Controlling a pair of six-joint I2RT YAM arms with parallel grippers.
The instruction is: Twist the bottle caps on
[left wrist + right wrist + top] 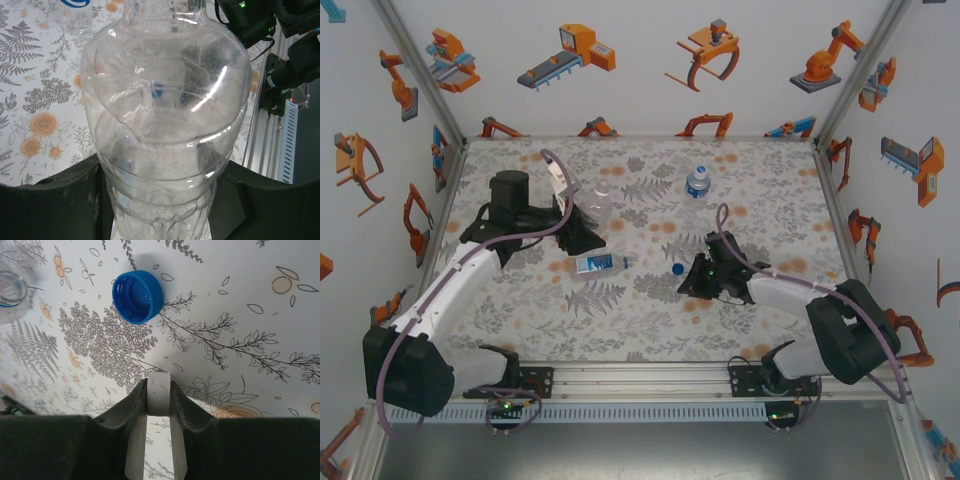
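Note:
My left gripper [588, 224] is shut on a clear unlabelled bottle [165, 115], its black fingers [55, 200] pressing the lower body from both sides; the same bottle [599, 205] stands out from the jaws in the top view. A labelled bottle [600, 263] lies on its side mid-mat, with its open neck [10, 289] showing in the right wrist view. Another bottle [697, 183], with a blue cap on, stands upright at the back. My right gripper [159, 390] is shut on a white cap [159, 392] held edge-on, low over the mat. A blue cap [137, 296] lies open side up just ahead of it.
A floral printed mat [770, 200] covers the table. White walls with orange robot pictures close in three sides. An aluminium rail [640, 378] with both arm bases runs along the near edge. Bare mat lies to the right and at the near middle.

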